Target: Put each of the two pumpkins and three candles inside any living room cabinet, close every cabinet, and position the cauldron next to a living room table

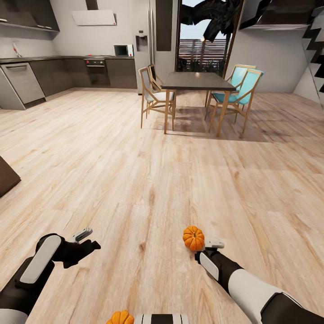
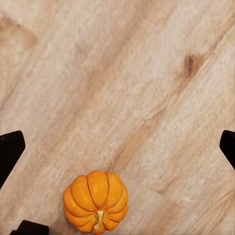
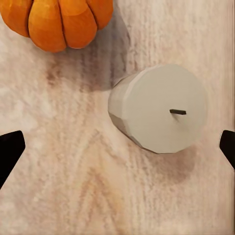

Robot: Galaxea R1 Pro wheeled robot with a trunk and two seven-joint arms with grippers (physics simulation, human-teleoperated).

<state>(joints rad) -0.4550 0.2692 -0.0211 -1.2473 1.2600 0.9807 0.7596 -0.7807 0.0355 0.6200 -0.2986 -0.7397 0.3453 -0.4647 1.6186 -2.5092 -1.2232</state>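
Two orange ribbed pumpkins lie on the wood floor. One pumpkin (image 1: 193,238) sits just ahead of my right gripper (image 1: 211,246); its edge (image 3: 58,22) also appears in the right wrist view. The other pumpkin (image 1: 120,318) lies close to my base, and the left wrist view has a pumpkin (image 2: 95,201) off-centre beneath my open left gripper (image 1: 83,235). A beige-grey candle (image 3: 157,108) stands upright on the floor between the wide-open right fingers (image 3: 11,149), apart from both. The cauldron and the coffee table are out of view.
A dark dining table (image 1: 196,81) with wooden chairs (image 1: 153,95) stands ahead across open floor. Grey kitchen cabinets (image 1: 58,74) line the far left wall. A dark brown furniture corner (image 1: 6,176) juts in at the left edge. Stairs (image 1: 317,54) rise at the far right.
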